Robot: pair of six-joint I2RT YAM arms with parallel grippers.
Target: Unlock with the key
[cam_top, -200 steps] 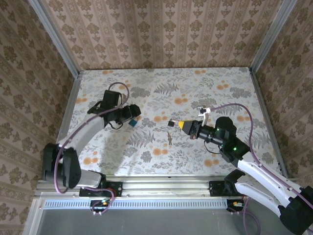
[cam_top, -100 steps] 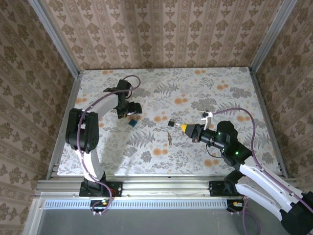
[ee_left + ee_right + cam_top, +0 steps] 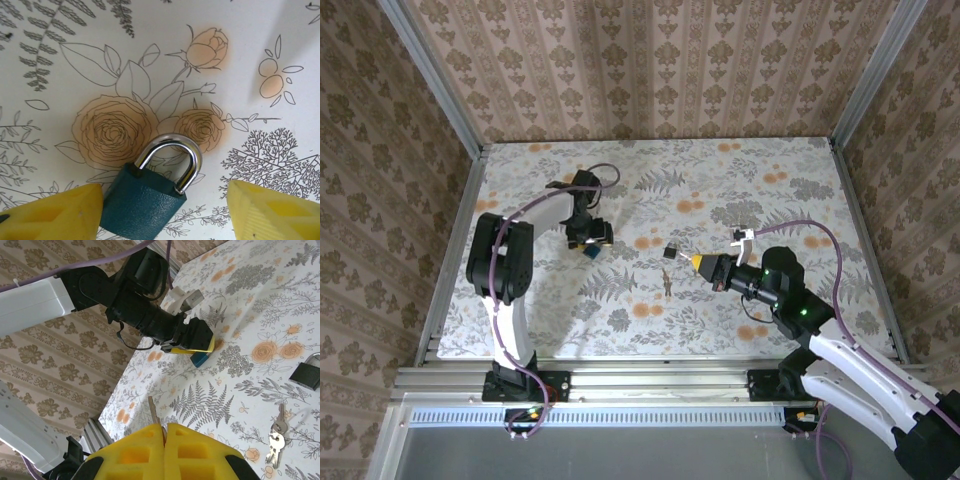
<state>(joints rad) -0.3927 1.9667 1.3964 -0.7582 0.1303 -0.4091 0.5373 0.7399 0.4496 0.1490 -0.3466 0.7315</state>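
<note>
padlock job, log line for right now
left claw: open astride teal padlock | right claw: shut on key | black padlock, key bunch: on table

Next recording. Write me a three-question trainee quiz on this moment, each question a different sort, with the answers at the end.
1. True or false: the teal padlock lies on the table between the open fingers of the left gripper.
2. What is the right gripper shut on? A. a key B. a screwdriver C. nothing
3. Fill in the colour: the loose keys lie on the table nearer the ___ padlock.

Key
1. True.
2. A: the blade sticks out between the closed fingers.
3. Black: the black padlock is just beyond them.
</note>
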